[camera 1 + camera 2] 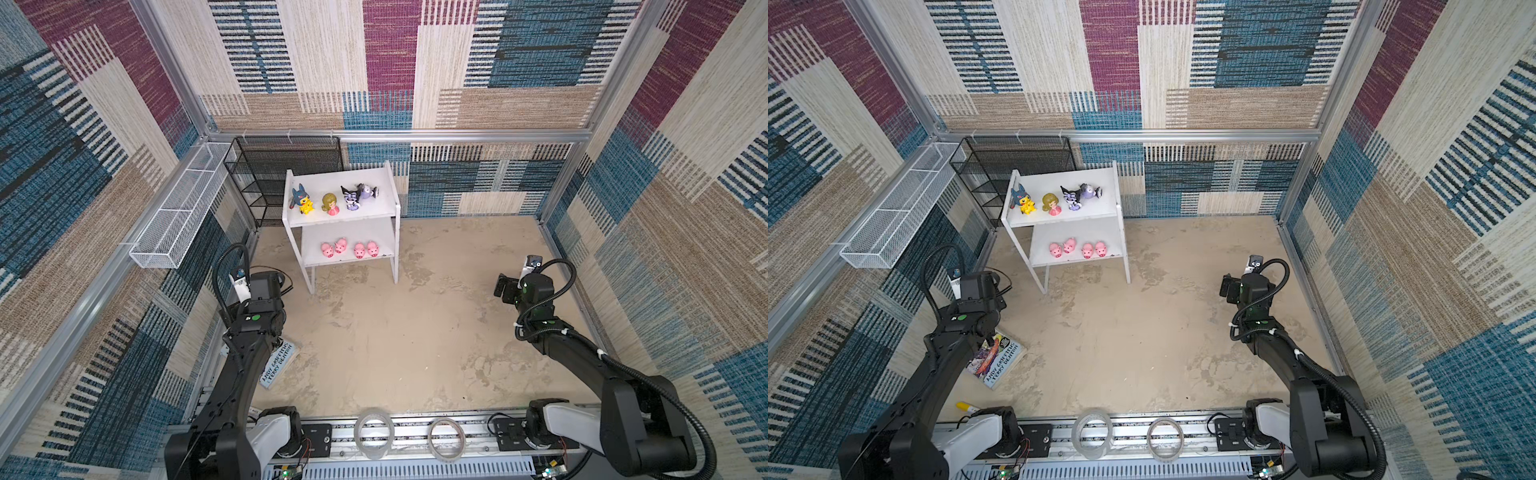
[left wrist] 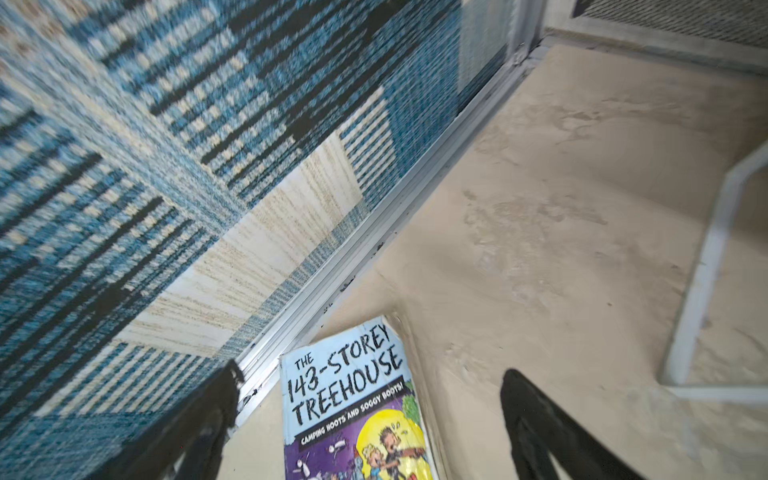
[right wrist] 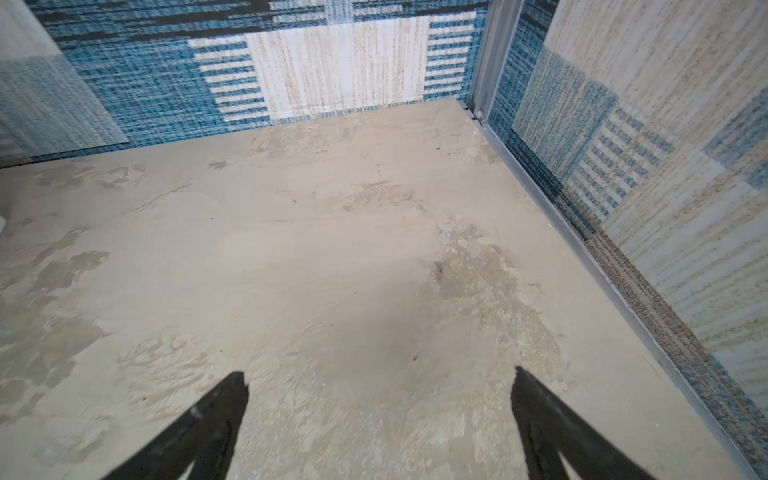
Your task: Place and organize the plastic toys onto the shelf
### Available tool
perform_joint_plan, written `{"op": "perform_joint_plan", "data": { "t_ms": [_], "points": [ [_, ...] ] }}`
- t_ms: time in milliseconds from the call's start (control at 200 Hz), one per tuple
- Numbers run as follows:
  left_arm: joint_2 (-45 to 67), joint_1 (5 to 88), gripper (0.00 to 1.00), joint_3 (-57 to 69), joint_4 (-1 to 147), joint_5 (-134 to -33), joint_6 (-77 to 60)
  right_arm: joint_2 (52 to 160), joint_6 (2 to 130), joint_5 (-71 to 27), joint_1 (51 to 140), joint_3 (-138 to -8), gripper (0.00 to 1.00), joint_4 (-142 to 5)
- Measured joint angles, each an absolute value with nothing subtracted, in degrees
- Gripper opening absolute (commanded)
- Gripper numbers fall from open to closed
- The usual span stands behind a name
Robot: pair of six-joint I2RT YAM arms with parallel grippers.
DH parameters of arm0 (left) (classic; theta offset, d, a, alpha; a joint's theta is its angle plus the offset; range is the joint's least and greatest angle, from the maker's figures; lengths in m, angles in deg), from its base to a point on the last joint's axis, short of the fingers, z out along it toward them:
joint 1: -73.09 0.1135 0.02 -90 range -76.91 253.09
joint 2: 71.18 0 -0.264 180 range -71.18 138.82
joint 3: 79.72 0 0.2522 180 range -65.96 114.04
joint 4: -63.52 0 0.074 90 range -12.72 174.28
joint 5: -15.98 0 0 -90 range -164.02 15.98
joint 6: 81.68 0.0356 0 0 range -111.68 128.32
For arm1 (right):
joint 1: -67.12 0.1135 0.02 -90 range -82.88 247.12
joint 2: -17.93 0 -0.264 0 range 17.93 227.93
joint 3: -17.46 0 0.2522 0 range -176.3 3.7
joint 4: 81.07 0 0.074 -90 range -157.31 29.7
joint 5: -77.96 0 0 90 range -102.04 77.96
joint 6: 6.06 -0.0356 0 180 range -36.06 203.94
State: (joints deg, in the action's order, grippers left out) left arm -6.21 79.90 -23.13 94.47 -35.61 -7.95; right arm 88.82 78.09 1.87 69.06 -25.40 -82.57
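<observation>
Left gripper [image 2: 372, 372]: mine; jaws stood spread wide with nothing between them, hung over the top edge of the paperback book [image 2: 353, 415], close to the left wall
Right gripper [image 3: 380, 376]: mine; jaws wide apart and empty, above the bare tabletop [image 3: 332, 249] near the right wall, well apart from the shelf
Shelf [image 1: 328, 178]: white, two flat boards on thin legs; stood at the far left of the tabletop, just in front of the black mesh rack [image 1: 286, 166]; seen in both top views
Upper board, item 1: yellow figure with blue hood [image 1: 302, 200], upright, at the left end
Upper board, item 2: blond doll in pink dress [image 1: 331, 204], upright, just beside item 1
Upper board, item 3: black-and-purple figure [image 1: 350, 198], upright, right of the doll
Upper board, item 4: second purple figure [image 1: 366, 191], seemingly tipped on its side, just behind item 3; whether the two touched I could not tell
Lower board: four pink pigs [image 1: 340, 245] in a row near the front edge, snouts toward me, grouped as two close pairs
Toys off the shelf: none that I saw
White wire basket [image 1: 178, 220]: long, fixed along the left wall rail
Yellow tube [image 1: 966, 407]: lay near the left arm's base
Tape rolls [image 1: 374, 432]: two, on the front rail between the arm bases
</observation>
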Motion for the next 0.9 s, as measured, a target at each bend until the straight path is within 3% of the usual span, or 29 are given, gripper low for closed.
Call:
{"op": "perform_joint_plan", "data": {
  "t_ms": [280,466,601,901],
  "points": [
    [5.51,81.65,0.99,-28.04,72.92,-40.42,1.08,97.74,81.08,-0.03,67.05,-20.24,1.00,-92.43],
    [4.81,80.86,0.99,-29.31,67.78,-48.31,1.60,103.14,82.33,-1.13,66.61,-24.48,1.00,-94.77],
    [3.83,79.24,0.99,-38.36,62.84,-51.33,2.26,103.40,82.35,-2.79,65.97,-24.31,1.00,-97.02],
    [5.27,77.43,0.99,-41.36,50.95,-64.29,8.27,98.18,82.59,-7.49,65.78,-17.62,1.00,-105.33]
  ]
}}
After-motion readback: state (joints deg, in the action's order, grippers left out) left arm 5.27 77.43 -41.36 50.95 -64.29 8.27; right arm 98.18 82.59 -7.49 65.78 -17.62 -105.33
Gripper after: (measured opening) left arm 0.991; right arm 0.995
